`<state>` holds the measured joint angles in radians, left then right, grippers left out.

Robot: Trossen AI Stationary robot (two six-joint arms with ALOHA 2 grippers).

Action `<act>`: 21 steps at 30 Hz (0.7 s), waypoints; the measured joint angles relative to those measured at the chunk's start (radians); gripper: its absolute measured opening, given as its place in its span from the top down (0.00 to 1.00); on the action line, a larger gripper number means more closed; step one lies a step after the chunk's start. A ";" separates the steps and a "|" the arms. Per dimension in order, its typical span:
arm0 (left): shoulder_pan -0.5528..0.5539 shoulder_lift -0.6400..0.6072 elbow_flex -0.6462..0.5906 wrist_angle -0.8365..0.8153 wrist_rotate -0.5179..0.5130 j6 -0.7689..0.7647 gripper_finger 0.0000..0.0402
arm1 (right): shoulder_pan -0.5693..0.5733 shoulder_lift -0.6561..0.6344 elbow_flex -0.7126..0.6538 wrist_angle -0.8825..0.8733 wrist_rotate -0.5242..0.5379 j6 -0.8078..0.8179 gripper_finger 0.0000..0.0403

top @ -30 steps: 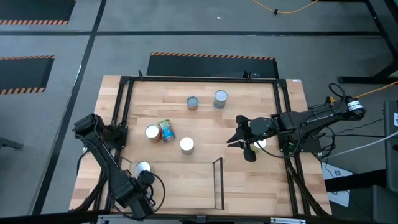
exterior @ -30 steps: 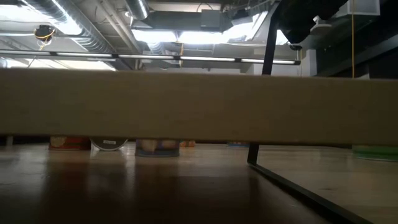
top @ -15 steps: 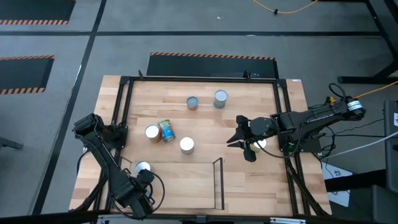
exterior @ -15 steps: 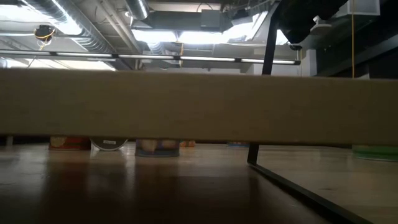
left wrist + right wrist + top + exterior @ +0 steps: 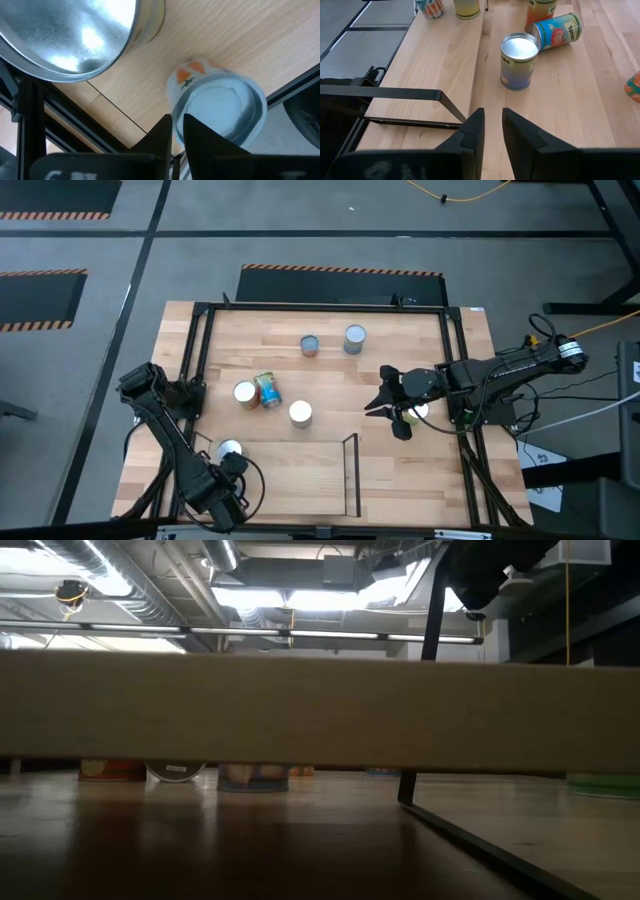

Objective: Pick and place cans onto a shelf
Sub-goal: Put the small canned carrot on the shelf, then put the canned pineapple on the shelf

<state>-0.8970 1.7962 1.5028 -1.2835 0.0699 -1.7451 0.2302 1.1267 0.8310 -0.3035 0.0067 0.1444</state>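
Note:
The shelf (image 5: pixel 290 480) is the railed board at the table's near edge; its edge crosses the low view (image 5: pixel 320 710). My left gripper (image 5: pixel 178 131) points straight down at the shelf's left end, its fingers a narrow gap apart over the rim of an upright orange-labelled can (image 5: pixel 220 107). A silver-topped can (image 5: pixel 65 35) (image 5: pixel 230 450) stands beside it. My right gripper (image 5: pixel 493 131) hovers open over the table's right half. It faces an upright can (image 5: pixel 519 60) (image 5: pixel 300 414) and a blue can (image 5: pixel 555 31) lying on its side. My left gripper comes from above at the orange-labelled can's rim (image 5: pixel 176 111). One finger stands outside the rim and one over the top. I cannot tell whether either finger touches the can, which stands upright on the wood.
More cans stand at the far middle (image 5: pixel 310 346) (image 5: pixel 354 339) and the left middle (image 5: pixel 245 393). A white round top (image 5: pixel 416 412) shows under my right arm. A black rail (image 5: pixel 351 475) closes the shelf's right end, and black frame rails edge the table.

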 joint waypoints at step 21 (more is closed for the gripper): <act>0.000 -0.001 0.000 0.039 -0.003 0.001 0.83 | 0.000 0.000 0.000 0.000 0.000 0.000 0.82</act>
<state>-0.8970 1.7950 1.5028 -1.2443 0.0669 -1.7444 0.2302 1.1267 0.8310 -0.3035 0.0067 0.1444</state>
